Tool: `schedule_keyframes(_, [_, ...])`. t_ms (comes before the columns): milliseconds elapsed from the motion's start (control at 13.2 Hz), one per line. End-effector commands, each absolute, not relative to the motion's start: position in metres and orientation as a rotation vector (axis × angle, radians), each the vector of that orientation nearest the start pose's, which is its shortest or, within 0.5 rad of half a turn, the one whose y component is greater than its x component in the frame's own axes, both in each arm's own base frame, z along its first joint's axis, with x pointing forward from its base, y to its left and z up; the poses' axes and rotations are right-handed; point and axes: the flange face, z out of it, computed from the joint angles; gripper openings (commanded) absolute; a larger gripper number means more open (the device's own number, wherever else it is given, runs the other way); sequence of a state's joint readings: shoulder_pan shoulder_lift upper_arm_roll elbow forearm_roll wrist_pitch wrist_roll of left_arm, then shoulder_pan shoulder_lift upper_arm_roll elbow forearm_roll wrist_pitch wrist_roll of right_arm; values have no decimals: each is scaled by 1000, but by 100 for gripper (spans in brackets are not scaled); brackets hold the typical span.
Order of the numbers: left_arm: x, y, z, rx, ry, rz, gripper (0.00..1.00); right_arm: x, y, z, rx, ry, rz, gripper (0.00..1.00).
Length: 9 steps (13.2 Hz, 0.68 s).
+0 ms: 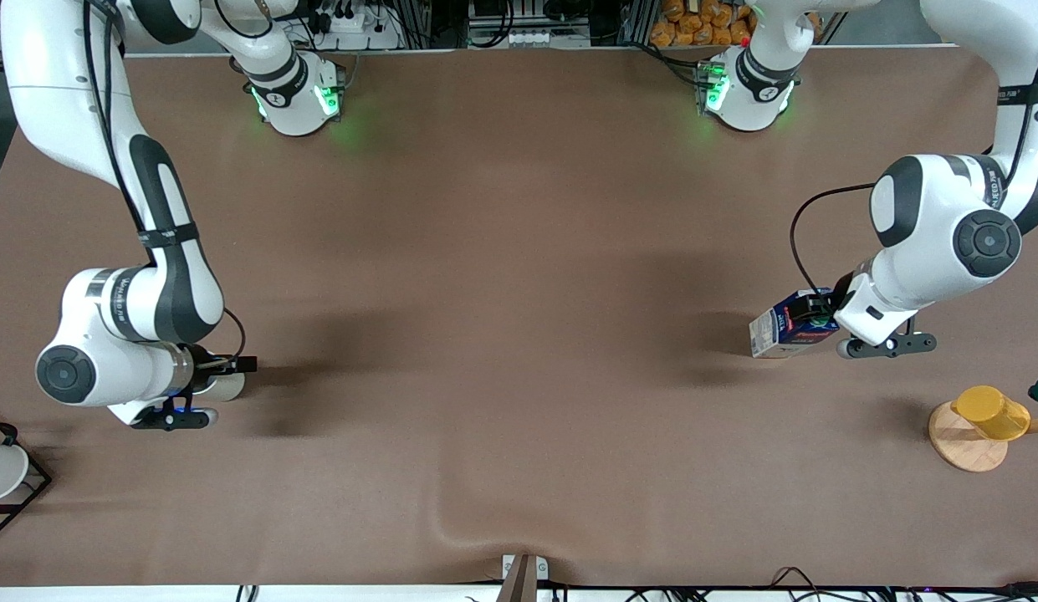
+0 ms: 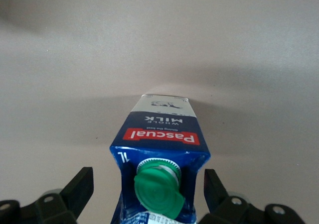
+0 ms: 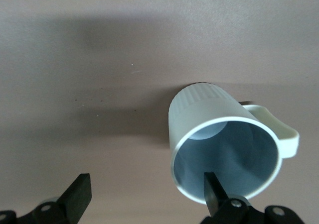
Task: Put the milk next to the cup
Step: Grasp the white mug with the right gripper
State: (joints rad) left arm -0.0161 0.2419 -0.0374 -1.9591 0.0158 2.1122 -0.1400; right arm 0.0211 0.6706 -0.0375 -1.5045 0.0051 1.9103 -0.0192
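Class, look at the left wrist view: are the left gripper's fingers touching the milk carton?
Apart. The left wrist view shows the left gripper open around the milk, with bare table visible between each of the fingers and the carton's sides.

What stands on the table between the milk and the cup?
Nothing visible. The brown table between the milk, at the left hand, and the cup, at the right hand, is bare. The yellow cup stands aside, at the left arm's end.

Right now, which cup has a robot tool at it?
The grey-beige cup under the right tool. The yellow cup and white cup stand alone.
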Motion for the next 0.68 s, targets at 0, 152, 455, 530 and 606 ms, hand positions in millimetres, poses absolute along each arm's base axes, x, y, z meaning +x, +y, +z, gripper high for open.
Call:
schedule_keyframes(0, [593,-33,344,-3127,-139,126,84,685,-14,234,-3138,-21,402,88])
schedule_keyframes(152, [594,-34,344,-3127,-137,126,75,683,-19,223,-3136,-20,414,24])
schedule_keyframes(455, [596,-34,344,-3126,-136,124,59,683,-42,214,-3117,-47,408,0])
schedule_keyframes(530, [596,-36,343,-3127,-129,124,56,684,-43,214,-3118,-49,395,0])
schedule_keyframes(606, [597,-38,346,-3128,-119,116,52,685,-41,216,-3119,-54,388,0])
